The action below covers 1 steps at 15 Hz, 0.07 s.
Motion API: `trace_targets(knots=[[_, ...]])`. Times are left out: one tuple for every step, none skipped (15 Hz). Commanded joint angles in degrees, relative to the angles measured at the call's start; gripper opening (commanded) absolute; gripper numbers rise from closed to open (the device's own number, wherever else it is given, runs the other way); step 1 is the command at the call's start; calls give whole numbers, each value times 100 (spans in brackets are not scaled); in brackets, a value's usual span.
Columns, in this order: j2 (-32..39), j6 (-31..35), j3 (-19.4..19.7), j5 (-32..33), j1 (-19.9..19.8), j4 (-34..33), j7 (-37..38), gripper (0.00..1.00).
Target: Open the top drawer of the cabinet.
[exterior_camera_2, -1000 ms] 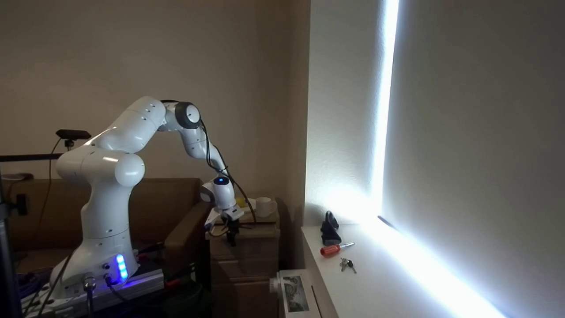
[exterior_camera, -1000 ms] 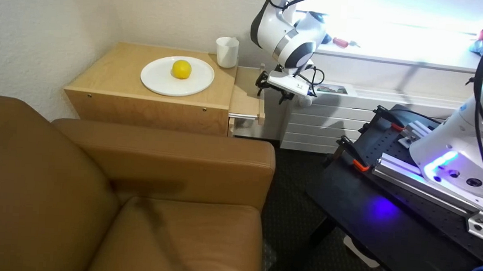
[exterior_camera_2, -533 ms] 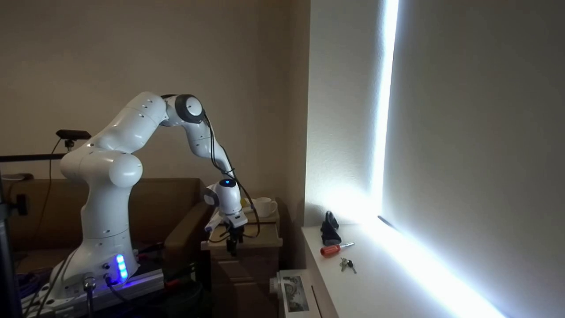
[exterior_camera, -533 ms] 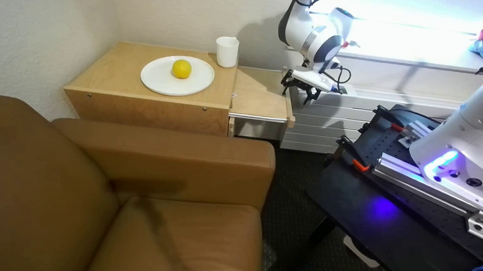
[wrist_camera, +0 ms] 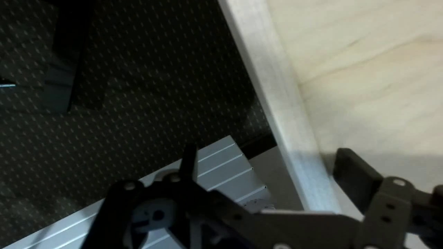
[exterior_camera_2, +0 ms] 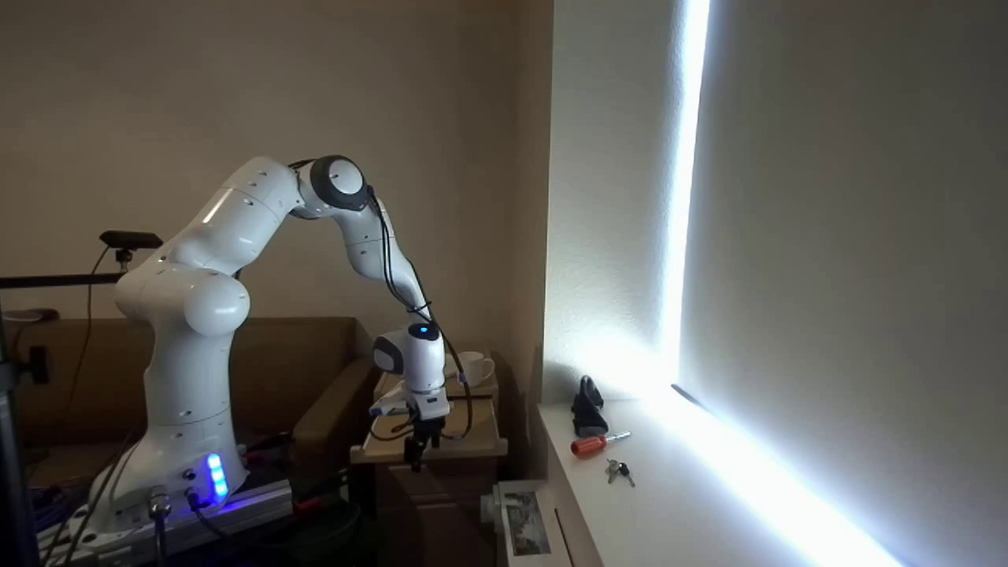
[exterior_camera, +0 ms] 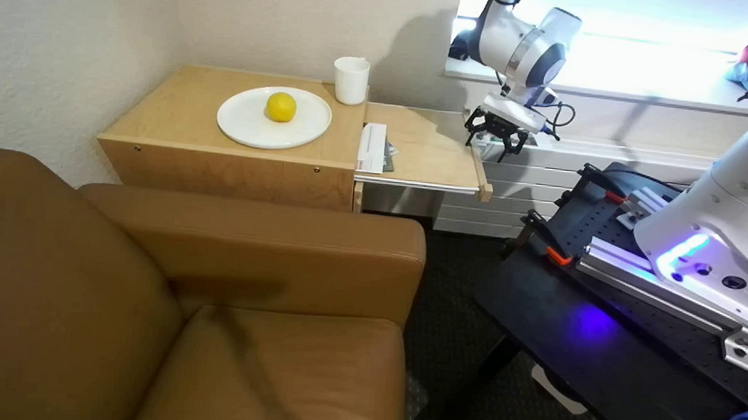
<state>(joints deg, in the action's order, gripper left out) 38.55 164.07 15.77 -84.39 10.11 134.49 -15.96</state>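
The cabinet [exterior_camera: 181, 107] is light tan wood; it also shows in an exterior view [exterior_camera_2: 484, 388]. The top drawer [exterior_camera: 432, 146] is slid far out from it, in both exterior views [exterior_camera_2: 472, 431]. A white box [exterior_camera: 371, 148] and a dark grey item [exterior_camera: 389, 158] lie inside, near the cabinet. My gripper [exterior_camera: 484, 150] is open at the drawer's front panel, at its far end. In the wrist view my gripper [wrist_camera: 266, 162] straddles the panel. The right finger is inside, close to or touching the panel; the left finger is outside, apart from it.
On the cabinet stand a white plate [exterior_camera: 241, 120] with a yellow ball [exterior_camera: 281, 107] and a white mug [exterior_camera: 352, 81]. A brown sofa [exterior_camera: 251, 229] is beside the cabinet. A white radiator [exterior_camera: 542, 174] and a windowsill [exterior_camera_2: 630, 512] are close to the gripper's side.
The gripper has moved away from the cabinet, and the drawer has slid out with it from partly open to far open. The white box and grey item inside have come into view.
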Motion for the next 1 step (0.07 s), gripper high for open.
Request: trace_targets(knots=[[4,2,0,-3,12,-4,-1,100]])
